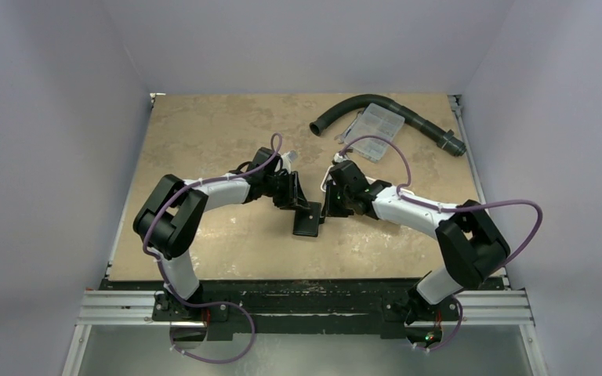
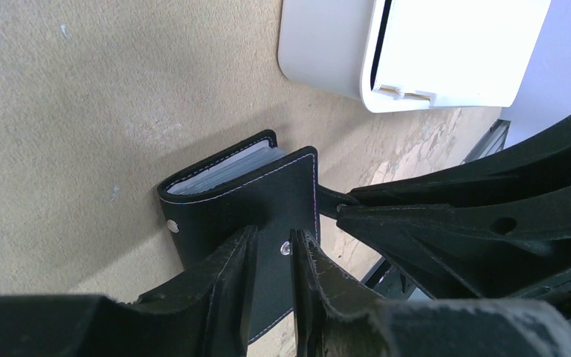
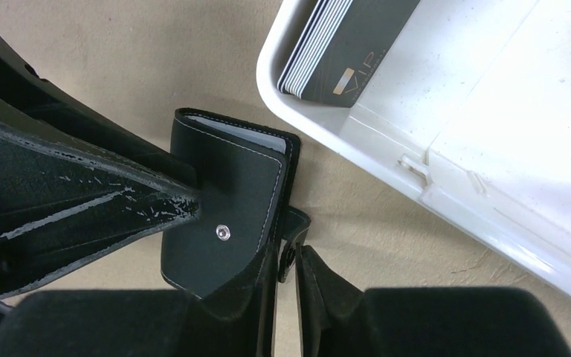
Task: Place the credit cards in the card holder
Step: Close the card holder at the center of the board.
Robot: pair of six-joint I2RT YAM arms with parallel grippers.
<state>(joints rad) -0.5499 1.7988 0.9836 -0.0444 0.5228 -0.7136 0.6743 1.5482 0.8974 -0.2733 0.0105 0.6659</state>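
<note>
The black card holder [image 1: 307, 225] lies closed on the table between both grippers, pale pages showing at its top edge [image 2: 227, 169]. My left gripper [image 2: 271, 234] has its jaws a narrow gap apart. Its tips rest on the front cover [image 2: 268, 193] beside the bare snap stud, with nothing between them. My right gripper [image 3: 288, 256] is slightly open around the holder's loose strap tab [image 3: 295, 223]. A stack of dark credit cards [image 3: 342, 52] stands in the white tray [image 3: 357, 141] just beyond the card holder [image 3: 230, 193].
A curved black hose [image 1: 407, 113] and a clear compartment box [image 1: 372, 125] lie at the back right. The white tray [image 2: 327, 52] sits close behind the holder, under the wrists. White walls enclose the table on three sides.
</note>
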